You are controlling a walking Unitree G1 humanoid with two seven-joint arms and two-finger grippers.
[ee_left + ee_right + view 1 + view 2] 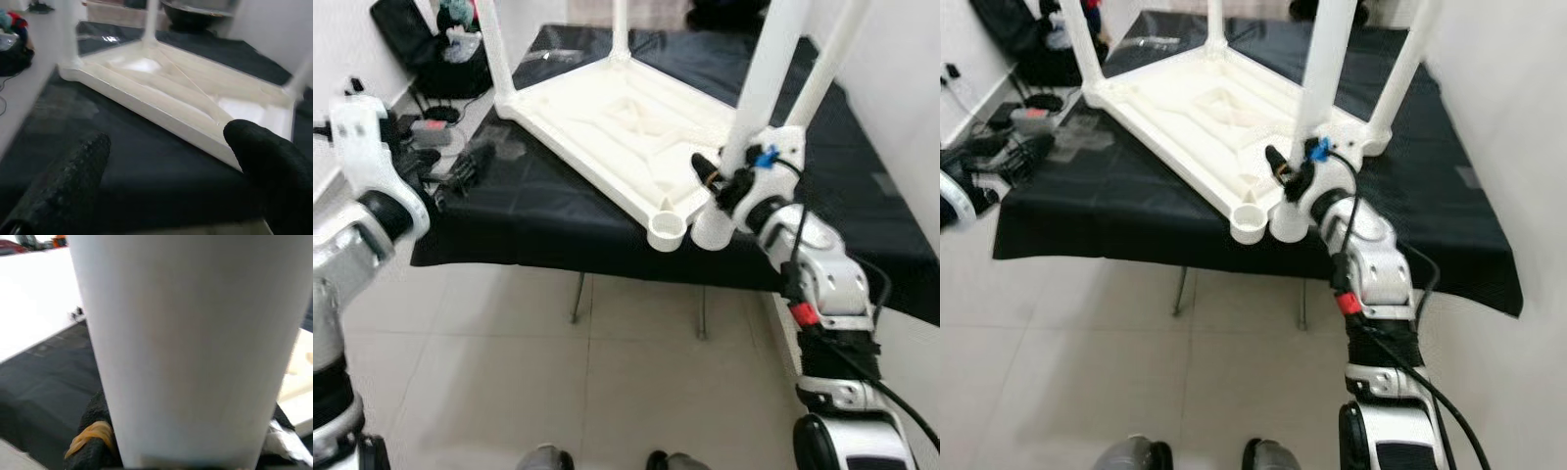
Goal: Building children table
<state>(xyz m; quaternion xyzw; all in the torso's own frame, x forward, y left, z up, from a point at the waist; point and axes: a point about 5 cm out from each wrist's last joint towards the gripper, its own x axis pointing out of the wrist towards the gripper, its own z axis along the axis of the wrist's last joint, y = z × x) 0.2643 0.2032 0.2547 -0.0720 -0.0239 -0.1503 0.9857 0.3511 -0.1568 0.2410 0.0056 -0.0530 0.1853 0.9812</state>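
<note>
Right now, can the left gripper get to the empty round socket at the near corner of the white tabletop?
Probably yes. The left gripper is open above bare black cloth, with nothing between it and the empty socket. The right gripper holds a leg just beside it, so space is tight.

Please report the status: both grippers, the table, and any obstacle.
Right gripper shut on white table leg, beside the empty corner socket. Left gripper open, over black cloth. Upturned tabletop has three legs fitted. Nothing blocking the socket.
</note>
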